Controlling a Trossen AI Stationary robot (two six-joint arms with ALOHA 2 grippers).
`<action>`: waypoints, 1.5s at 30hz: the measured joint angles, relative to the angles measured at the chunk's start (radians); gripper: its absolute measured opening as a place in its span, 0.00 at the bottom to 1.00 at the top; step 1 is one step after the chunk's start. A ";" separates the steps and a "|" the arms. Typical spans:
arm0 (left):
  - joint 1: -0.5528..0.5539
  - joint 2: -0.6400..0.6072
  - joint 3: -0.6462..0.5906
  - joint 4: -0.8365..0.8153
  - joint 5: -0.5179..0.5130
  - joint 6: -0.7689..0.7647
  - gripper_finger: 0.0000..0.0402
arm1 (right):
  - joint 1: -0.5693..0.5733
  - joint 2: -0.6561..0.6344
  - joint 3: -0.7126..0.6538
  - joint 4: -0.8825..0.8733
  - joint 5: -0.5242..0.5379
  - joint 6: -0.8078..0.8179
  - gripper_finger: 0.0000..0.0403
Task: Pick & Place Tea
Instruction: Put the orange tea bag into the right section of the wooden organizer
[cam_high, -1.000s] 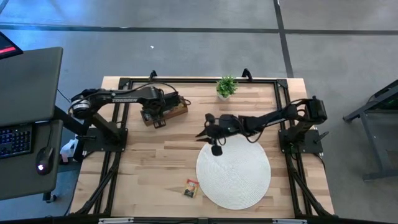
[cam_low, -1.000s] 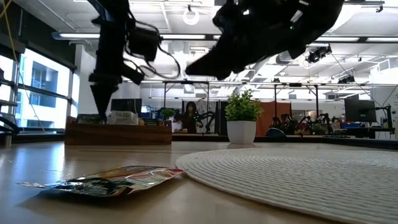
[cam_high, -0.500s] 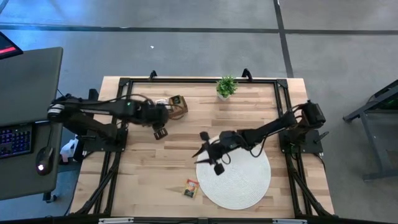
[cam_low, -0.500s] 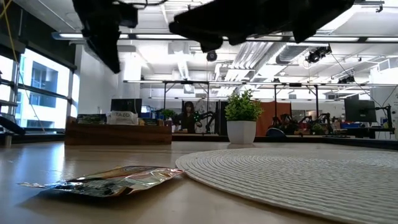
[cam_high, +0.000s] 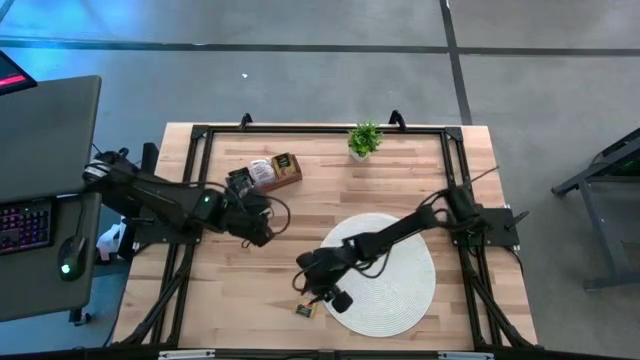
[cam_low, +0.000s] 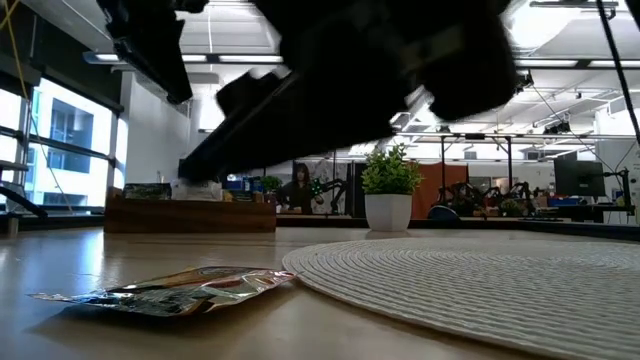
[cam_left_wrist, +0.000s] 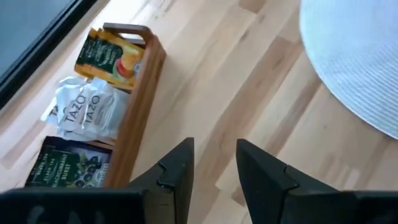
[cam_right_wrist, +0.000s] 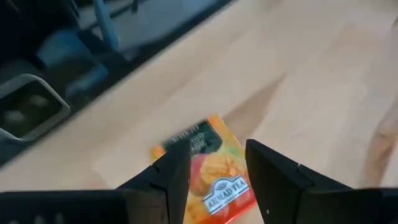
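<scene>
While the right arm reaches across the round woven mat, its right gripper hangs over the mat's rim with its fingers spread apart and nothing between them; directly beneath and just ahead of those fingertips lies one tea sachet, orange and dark green with mango artwork, flat on the bare wooden table, apart from the fingers and not pinched; from above, the same sachet sits just beside the mat's edge, on the side of the claw towards the table's front edge; from table height it shows as a crinkled packet lying close to the mat's rim; the left gripper hovers over open wood well away from the right claw, towards the left side of the table, its fingers parted by a narrow gap and carrying nothing; beyond its fingertips stands the wooden tray, with a yellow-orange sachet, white sachets and a dark sachet resting in it; a small potted plant stands at the far edge of the table, well apart from both claws; a person shows in the room beyond.
</scene>
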 joint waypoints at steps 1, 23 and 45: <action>-0.012 0.000 0.000 0.001 -0.005 -0.006 0.29 | 0.001 0.029 0.031 -0.030 -0.001 -0.008 0.37; -0.123 0.001 0.000 -0.022 -0.017 -0.113 0.29 | -0.048 0.220 0.264 -0.354 0.041 -0.122 0.03; -0.122 0.001 0.000 -0.082 -0.160 -0.158 0.29 | -0.370 -0.017 0.217 -0.093 0.987 0.360 0.06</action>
